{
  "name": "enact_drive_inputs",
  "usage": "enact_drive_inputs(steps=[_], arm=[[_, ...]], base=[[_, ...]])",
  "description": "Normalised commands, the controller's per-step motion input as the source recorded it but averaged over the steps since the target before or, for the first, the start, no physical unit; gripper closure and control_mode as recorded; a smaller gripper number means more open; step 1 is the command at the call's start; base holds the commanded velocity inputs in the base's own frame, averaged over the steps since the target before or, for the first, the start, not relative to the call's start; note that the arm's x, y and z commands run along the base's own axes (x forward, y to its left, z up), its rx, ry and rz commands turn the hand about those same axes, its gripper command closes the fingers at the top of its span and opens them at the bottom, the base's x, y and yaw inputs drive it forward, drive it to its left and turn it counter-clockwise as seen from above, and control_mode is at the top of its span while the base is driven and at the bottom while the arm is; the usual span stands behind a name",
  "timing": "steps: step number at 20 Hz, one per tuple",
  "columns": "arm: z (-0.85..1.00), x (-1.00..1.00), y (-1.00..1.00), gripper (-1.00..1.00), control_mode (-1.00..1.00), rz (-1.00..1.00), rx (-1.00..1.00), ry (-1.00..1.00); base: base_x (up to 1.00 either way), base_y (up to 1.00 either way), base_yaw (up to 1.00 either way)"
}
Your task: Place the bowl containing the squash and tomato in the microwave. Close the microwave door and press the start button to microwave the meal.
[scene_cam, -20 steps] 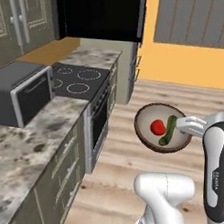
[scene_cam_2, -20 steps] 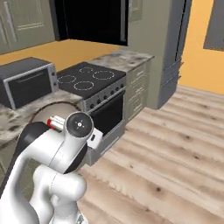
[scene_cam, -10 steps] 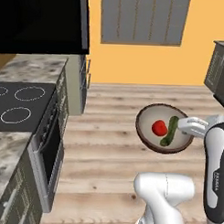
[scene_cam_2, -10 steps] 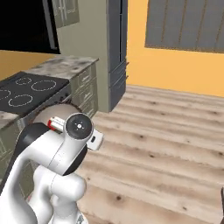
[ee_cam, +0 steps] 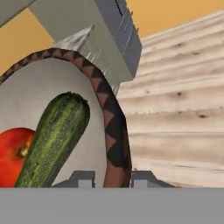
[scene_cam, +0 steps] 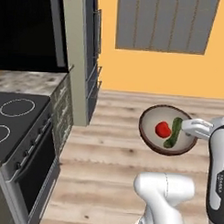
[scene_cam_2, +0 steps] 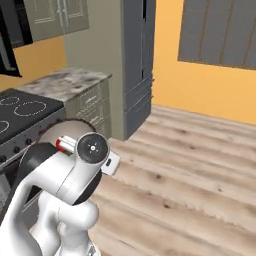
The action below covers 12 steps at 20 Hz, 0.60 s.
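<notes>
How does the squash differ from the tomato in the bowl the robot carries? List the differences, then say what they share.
Colour: the squash is dark green, the tomato glossy red.
Shape: the squash is long and slightly curved, the tomato round.
Size: the squash is clearly longer than the tomato.
Shared: both lie side by side in the bowl, whose rim the claw grips above the wooden floor.

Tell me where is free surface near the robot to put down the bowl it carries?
The speckled stone counter, between the black stovetop and the tall grey cabinet, is bare. The wooden floor is open. The claw grips the shallow brown bowl, crowded by red tomato and green squash.
</notes>
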Motion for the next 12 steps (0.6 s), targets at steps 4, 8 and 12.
enact_drive_inputs(steps=[4,8,12], arm=[[0.0,0.0,0.0,1.0,1.0,0.0,0.0,0.0],[0.0,0.0,0.0,1.0,1.0,0.0,0.0,0.0],[0.0,0.0,0.0,1.0,1.0,0.0,0.0,0.0]], base=[[0.91,-0.51,0.48],[0.82,-0.22,0.55],[0.62,-0.2,0.65]])
